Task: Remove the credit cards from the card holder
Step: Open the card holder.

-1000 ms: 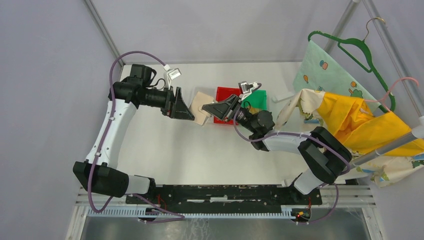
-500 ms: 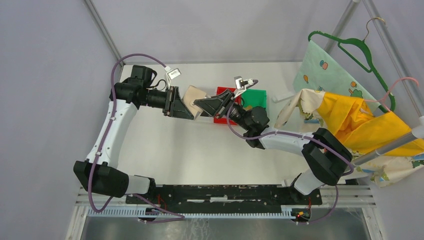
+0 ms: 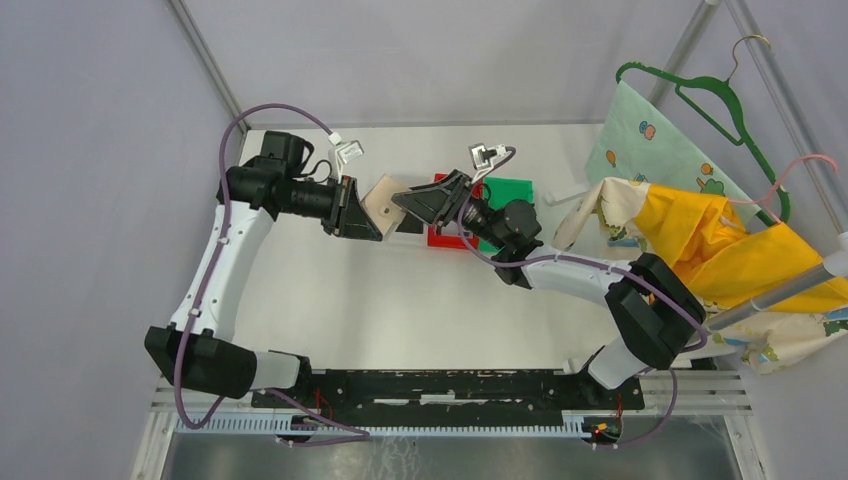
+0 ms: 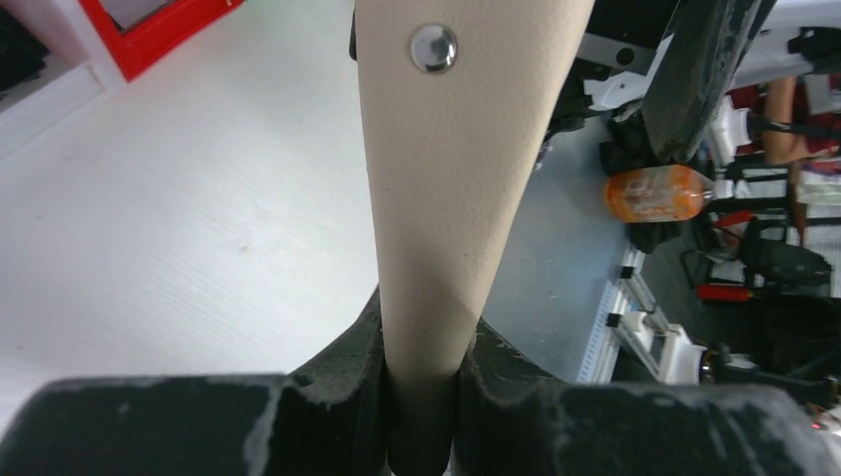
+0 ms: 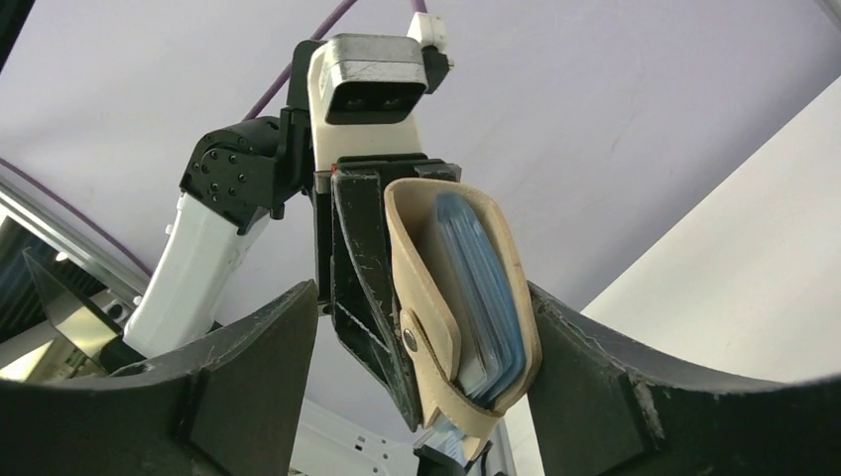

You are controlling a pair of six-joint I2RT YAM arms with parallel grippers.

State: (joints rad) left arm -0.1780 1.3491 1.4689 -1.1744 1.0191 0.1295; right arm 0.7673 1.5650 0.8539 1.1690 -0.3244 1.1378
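one card holder (image 4: 456, 178) clamped in left tool (image 4: 423, 342), facing spread right tool (image 5: 426, 342).

Robotics laboratory test cell

Robot arms (image 3: 215, 270) are standing bolted to a black mounting rail (image 3: 450, 385) at the near edge of a white worktop (image 3: 400, 300). Plain grey panels (image 3: 90, 150) are enclosing it, and purple cabling (image 3: 280, 105) is looping along the arms. Sample garments (image 3: 700, 235) are hanging at right. Cluttered equipment (image 4: 783, 263) is showing beyond the worktop edge.

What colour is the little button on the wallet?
The button is shiny silver, clearest in the left wrist view.
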